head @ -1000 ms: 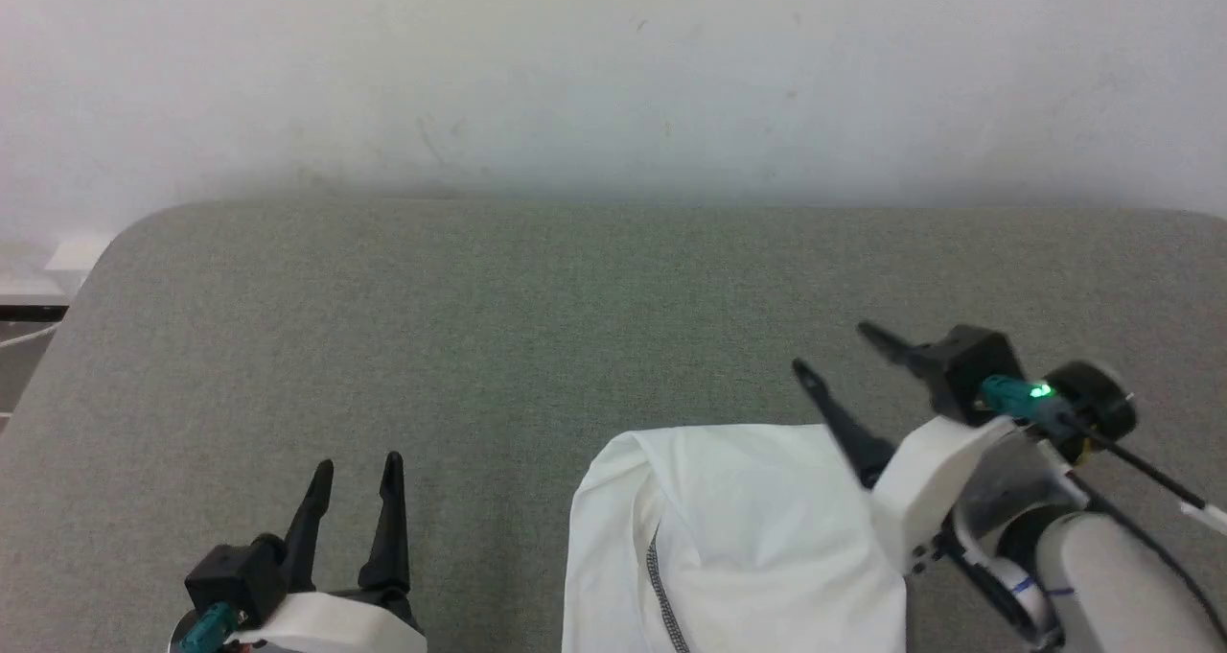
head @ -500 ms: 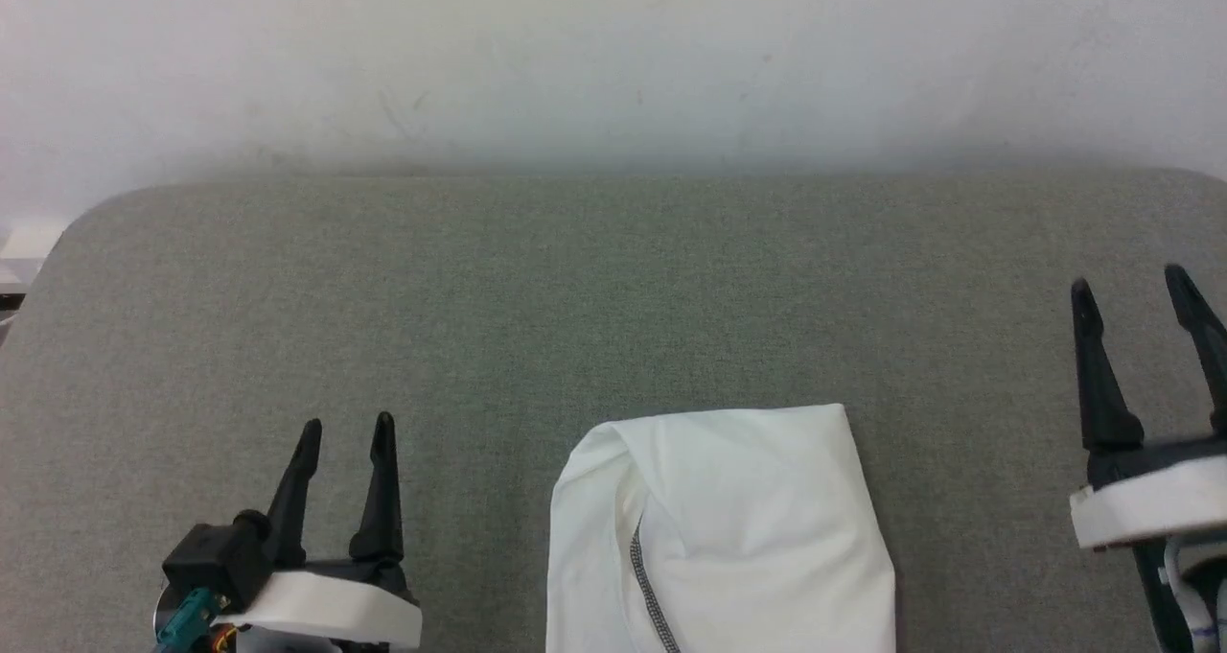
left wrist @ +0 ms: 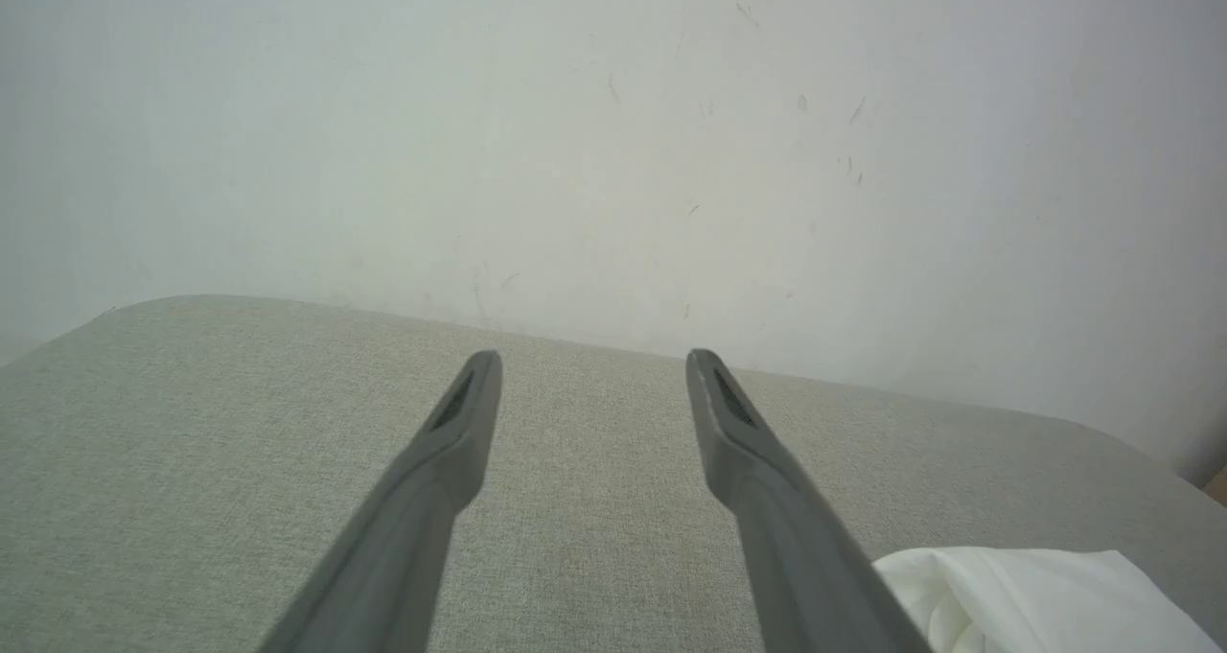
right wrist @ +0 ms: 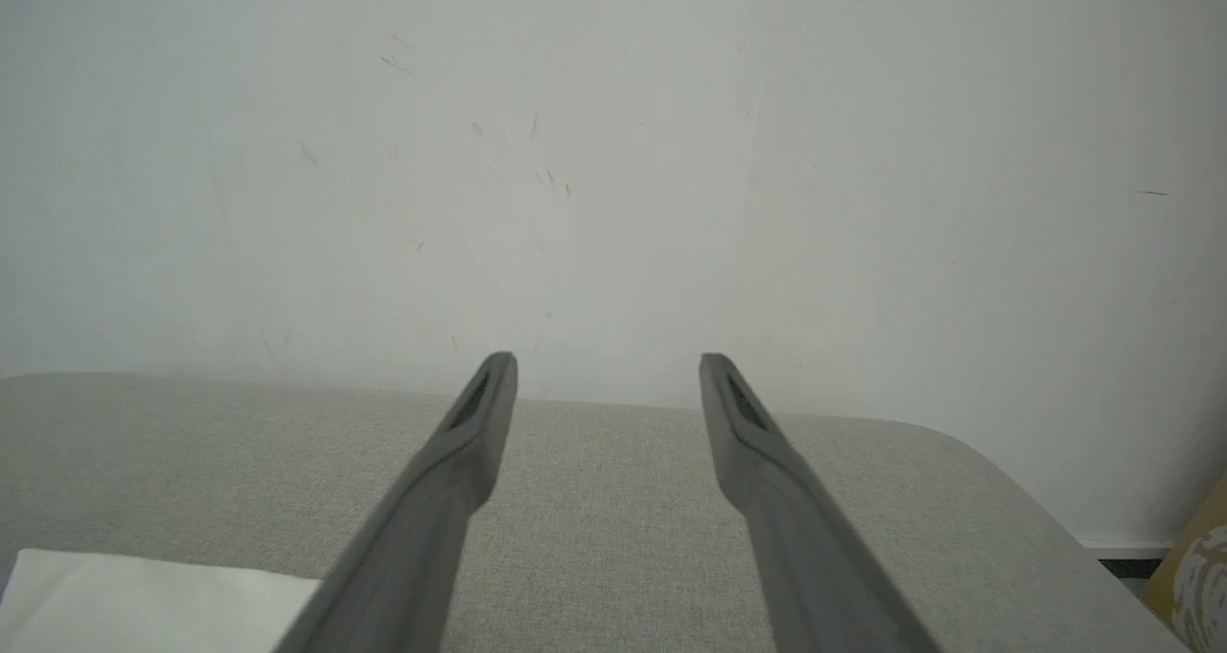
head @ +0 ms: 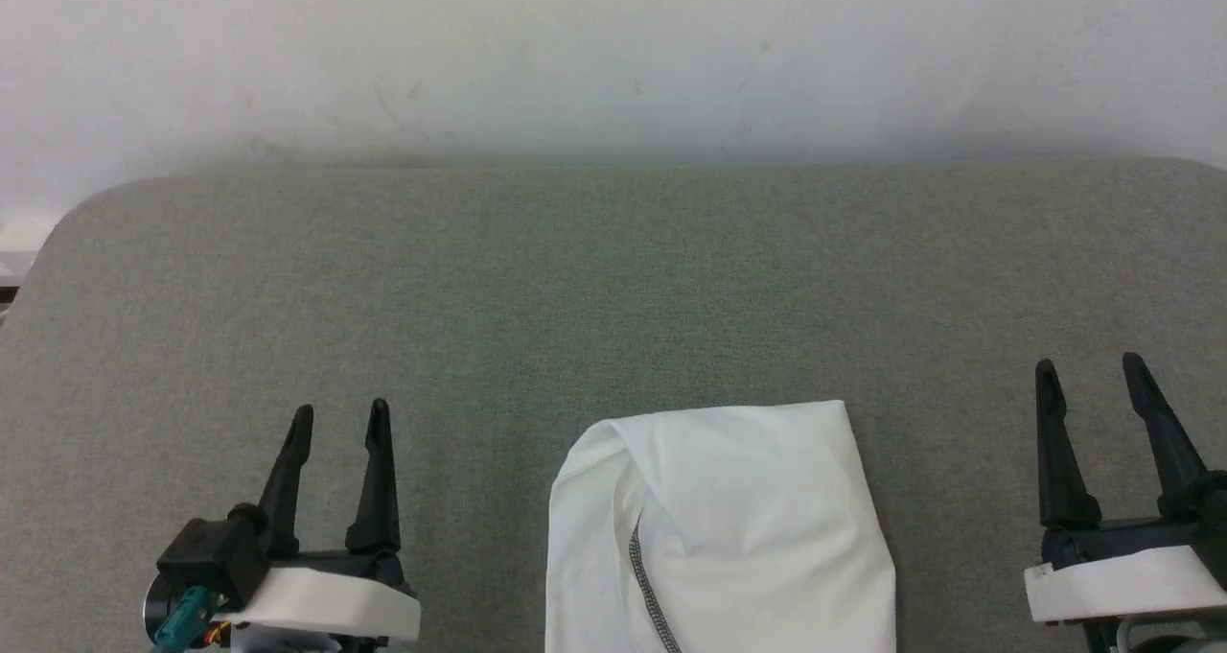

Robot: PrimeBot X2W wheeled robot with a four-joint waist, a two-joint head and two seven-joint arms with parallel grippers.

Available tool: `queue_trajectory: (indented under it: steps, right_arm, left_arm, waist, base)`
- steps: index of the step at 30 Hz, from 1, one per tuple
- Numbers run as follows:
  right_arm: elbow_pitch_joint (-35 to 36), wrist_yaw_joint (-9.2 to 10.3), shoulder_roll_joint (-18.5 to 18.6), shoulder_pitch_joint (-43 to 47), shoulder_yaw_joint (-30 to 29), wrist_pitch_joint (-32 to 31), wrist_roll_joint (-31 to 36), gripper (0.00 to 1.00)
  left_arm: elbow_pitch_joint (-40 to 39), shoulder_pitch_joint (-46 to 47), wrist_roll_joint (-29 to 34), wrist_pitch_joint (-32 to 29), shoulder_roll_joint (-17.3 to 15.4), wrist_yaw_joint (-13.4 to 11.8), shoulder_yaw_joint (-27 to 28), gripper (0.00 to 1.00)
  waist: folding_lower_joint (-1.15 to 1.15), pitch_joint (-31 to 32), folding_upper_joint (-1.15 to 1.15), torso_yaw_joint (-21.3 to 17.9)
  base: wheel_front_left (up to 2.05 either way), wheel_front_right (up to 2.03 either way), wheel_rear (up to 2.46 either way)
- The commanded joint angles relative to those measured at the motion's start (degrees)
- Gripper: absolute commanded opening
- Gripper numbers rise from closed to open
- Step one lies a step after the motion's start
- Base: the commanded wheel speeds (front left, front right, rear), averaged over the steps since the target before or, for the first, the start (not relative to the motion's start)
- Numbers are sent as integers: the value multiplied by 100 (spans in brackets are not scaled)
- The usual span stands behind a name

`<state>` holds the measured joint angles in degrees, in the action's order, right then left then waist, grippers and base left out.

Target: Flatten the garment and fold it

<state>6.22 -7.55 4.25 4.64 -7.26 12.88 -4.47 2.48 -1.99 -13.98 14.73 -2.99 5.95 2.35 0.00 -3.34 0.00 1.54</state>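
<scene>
Having left the garment (head: 729, 528), the right claw (head: 1088, 363) gapes empty, like the left claw (head: 342, 408).

Right hand (head: 1088, 363) off garment (head: 757, 528) now. One second back: leaning in over garment's far right corner, fingers pointing left. Half second back: out by right edge of head view, fingers straight up. Now lower, nearer robot, well apart from garment. Garment's far right corner uncovered, whole far edge in sight. Head camera shifted too: desk's (head: 613, 279) far edge higher in picture.
</scene>
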Motion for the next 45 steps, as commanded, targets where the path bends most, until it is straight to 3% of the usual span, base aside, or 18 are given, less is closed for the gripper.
queue_trajectory:
  steps: [1, 6, 10, 15, 18, 25, 35, 36, 37, 41, 45]
  right_arm:
    - [-22, 6, -21, 34, 9, 48, 26, 100]
    - [-2, 6, -8, 15, 6, 29, 19, 100]
    - [65, 6, 205, 16, 363, -471, -411, 100]
    - [136, 6, 762, 39, 943, -2148, -1393, 100]
    - [197, 6, 913, 34, 1127, -3238, -2095, 100]
    - [-173, 6, 887, -132, 1148, -4964, -2724, 100]
    - [-1180, 6, 503, -449, 1381, -5222, -2555, 100]
    - [-1267, 6, 494, -465, 1410, -5170, -2502, 71]
    - [-1330, 6, 497, -489, 1457, -5093, -2441, 4]
    - [-1386, 6, 649, -682, 1689, -4618, -2191, 0]
    - [-1256, 6, 1088, -1009, 1924, -4256, -1643, 0]
  left_arm:
    - [-33, -58, 42, 27, 11, -31, -9, 100]
    - [-82, -63, 108, 27, 11, -73, -44, 100]
    - [-105, -44, 97, 27, 11, -81, -66, 100]
    - [-78, -14, 22, 27, 11, -81, -120, 100]
    - [-78, 16, -25, 27, 11, -82, -132, 100]
    - [-17, 141, -67, 27, 11, -71, -253, 100]
    - [52, 223, -56, 27, 11, -67, -303, 100]
    - [58, 218, -53, 27, 11, -66, -298, 100]
    - [63, 212, -51, 27, 11, -71, -294, 100]
    - [58, 194, -40, 27, 12, -70, -334, 100]
    - [17, 186, -21, 27, 12, -57, -401, 100]
  waist:
    - [0, 8, 0, 3]
    - [0, -3, 0, 36]
    - [0, -54, 0, 79]
    - [0, -174, 0, 160]
    - [0, -268, 0, 220]
    - [0, -474, 0, 433]
    - [0, -538, 0, 642]
    - [0, -528, 0, 641]
    - [0, -513, 0, 632]
    - [0, -438, 0, 490]
    - [0, -405, 0, 165]
  base:
    - [0, 0, 0]
    - [0, 0, 0]
    - [0, 0, 0]
    - [0, 0, 0]
    - [0, 0, 0]
    - [0, 0, 0]
    - [0, 0, 0]
    - [0, 0, 0]
    - [0, 0, 0]
    - [0, 0, 0]
    - [0, 0, 0]
